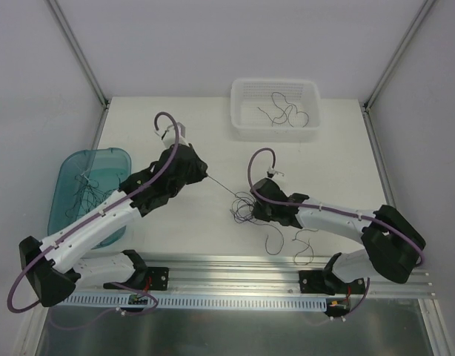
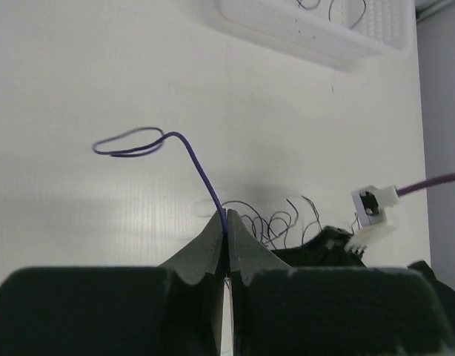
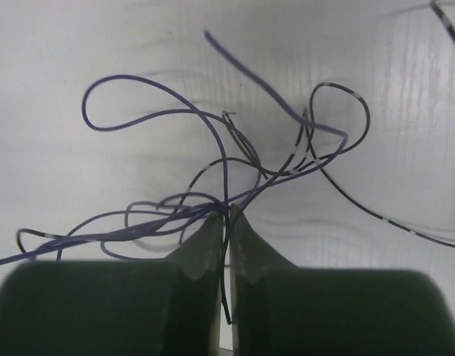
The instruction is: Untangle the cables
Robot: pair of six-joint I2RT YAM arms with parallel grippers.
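Left hand is clamping one purple strand; right hand is pinching the tangled cables near the desk centre.

Showed hair-thin purple and black cables, curly and looping, knotted into a loose clump near the middle of the table. Included one strand stretched straight leftward from the clump and a purple strand arching into a flat double loop. Lay also as loose strands just beside the clump, in the white basket and the teal tray.
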